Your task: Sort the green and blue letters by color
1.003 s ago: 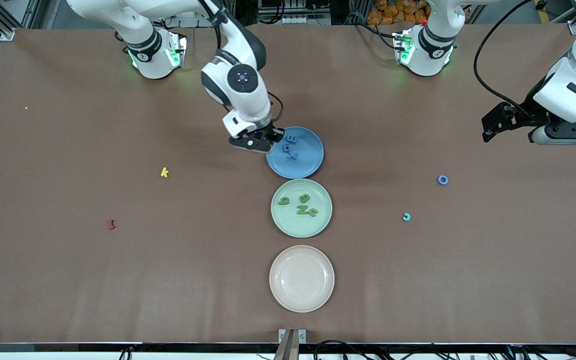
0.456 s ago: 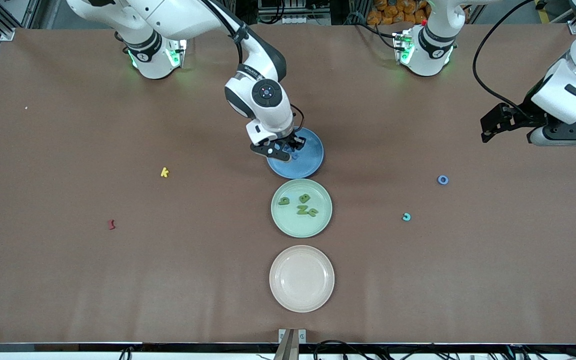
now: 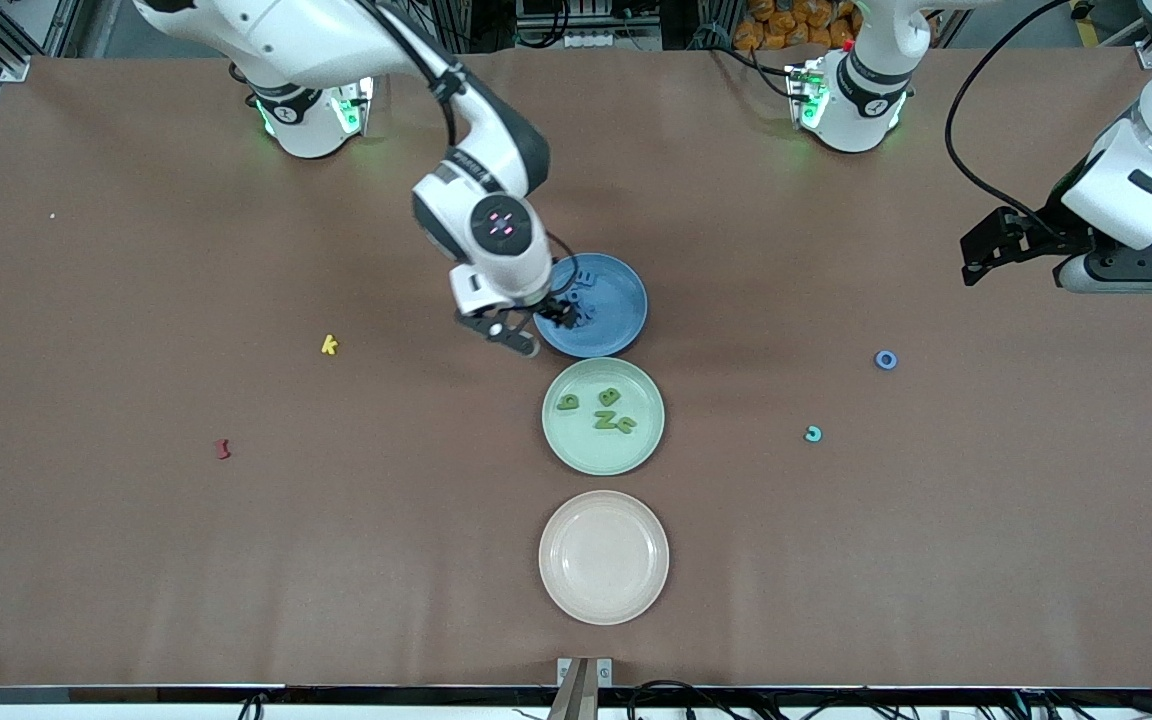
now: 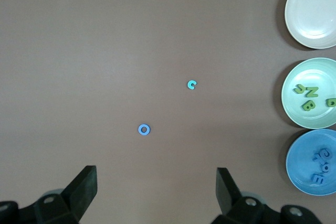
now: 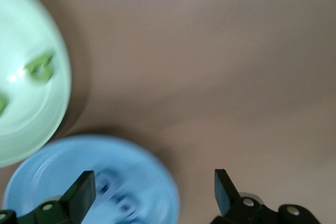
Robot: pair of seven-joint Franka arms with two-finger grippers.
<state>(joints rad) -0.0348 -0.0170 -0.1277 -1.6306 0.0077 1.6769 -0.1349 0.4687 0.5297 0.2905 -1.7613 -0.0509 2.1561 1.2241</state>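
- Right gripper point(image 3: 528, 332) hangs low over the edge of the blue plate point(image 3: 616, 320) at the right arm's end, fingers spread wide with nothing between them; judging by that, it has nothing left to carry here.
- Blue letters point(image 3: 581, 290) sit in a small heap on the blue plate, partly hidden by the gripper, which fits the colour sorting.
- Green letters point(image 3: 601, 408) lie on the green plate point(image 3: 576, 450), just beside the blue plate and nearer the front camera.
- One blue ring point(image 3: 886, 360) lies on bare table well apart from the blue plate, toward the left arm's end, so it looks unsorted.
- A teal c point(image 3: 813, 433) lies near that ring.
- Left gripper point(image 3: 1021, 255) waits in the air over that end of the table, fingers wide apart and empty.
- Cream plate point(image 3: 561, 590), nearest the camera, holds nothing.
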